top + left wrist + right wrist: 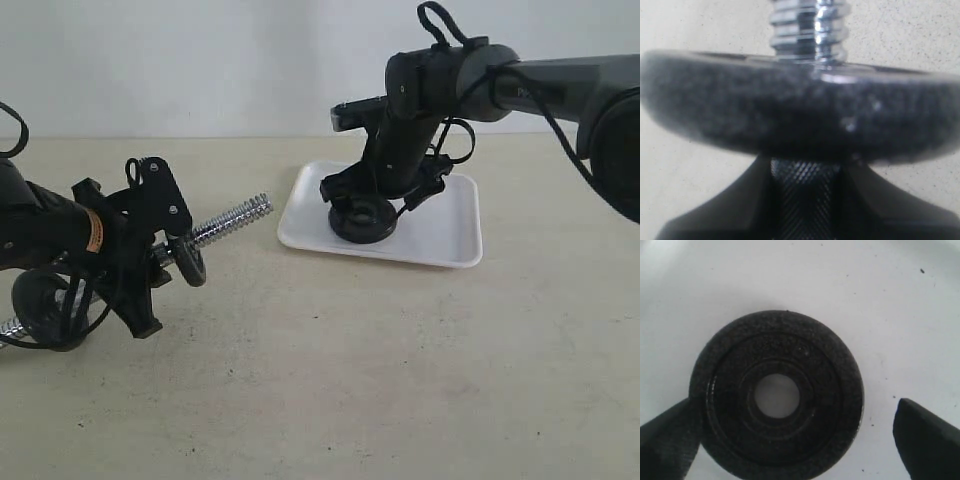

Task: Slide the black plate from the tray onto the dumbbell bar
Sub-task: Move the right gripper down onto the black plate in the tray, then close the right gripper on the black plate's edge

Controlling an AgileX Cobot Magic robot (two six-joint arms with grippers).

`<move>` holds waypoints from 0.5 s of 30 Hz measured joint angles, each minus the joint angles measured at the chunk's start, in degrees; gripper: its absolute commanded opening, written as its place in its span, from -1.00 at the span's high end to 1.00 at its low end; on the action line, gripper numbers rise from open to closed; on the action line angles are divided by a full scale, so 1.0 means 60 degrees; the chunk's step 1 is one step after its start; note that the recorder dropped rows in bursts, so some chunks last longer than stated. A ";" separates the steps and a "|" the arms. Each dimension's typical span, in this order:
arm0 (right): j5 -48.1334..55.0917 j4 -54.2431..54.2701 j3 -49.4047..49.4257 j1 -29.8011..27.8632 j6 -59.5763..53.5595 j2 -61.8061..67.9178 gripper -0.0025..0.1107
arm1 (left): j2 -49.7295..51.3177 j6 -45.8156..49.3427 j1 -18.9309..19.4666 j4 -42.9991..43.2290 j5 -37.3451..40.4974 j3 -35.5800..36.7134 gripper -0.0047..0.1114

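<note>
Your right jaws stand wide open around the small round black weight plate (810, 365), which lies flat in the shallow white rectangular tray (450, 225). One finger (667, 440) seems to touch its rim; the other is apart. If you close off-centre like this, the plate could skid across the smooth tray or tip. Your left jaws are clenched on the short chrome dumbbell bar (235, 220), its threaded end raised toward the tray. A tilted plate may snag on those threads. The beige speckled counter (400, 380) looks matte, with a plain white wall (200, 60) behind it.
</note>
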 measured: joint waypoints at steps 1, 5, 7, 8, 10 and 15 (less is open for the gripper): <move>0.0000 0.0044 0.0000 0.0000 0.0011 0.0000 -0.69 | 0.0000 0.0000 0.0000 0.0000 0.0000 0.0000 0.84; 0.0000 0.0503 0.0000 0.0000 -0.0084 0.0062 -0.69 | 0.0000 0.0000 0.0000 -0.0012 0.0000 0.0000 0.84; 0.0000 0.0922 0.0000 0.0000 -0.0281 0.0125 -0.69 | 0.0000 0.0000 0.0000 -0.0012 0.0000 0.0000 0.84; -0.0022 0.1031 0.0000 0.0000 -0.0342 0.0126 -0.69 | 0.0000 0.0000 0.0000 -0.0012 0.0000 0.0000 0.84; -0.0140 0.1295 0.0000 0.0000 -0.0562 0.0142 -0.69 | 0.0000 0.0000 0.0000 -0.0012 0.0000 0.0000 0.84; -0.0258 0.1434 0.0000 0.0000 -0.0597 0.0164 -0.69 | 0.0000 0.0000 0.0000 -0.0012 0.0000 0.0000 0.84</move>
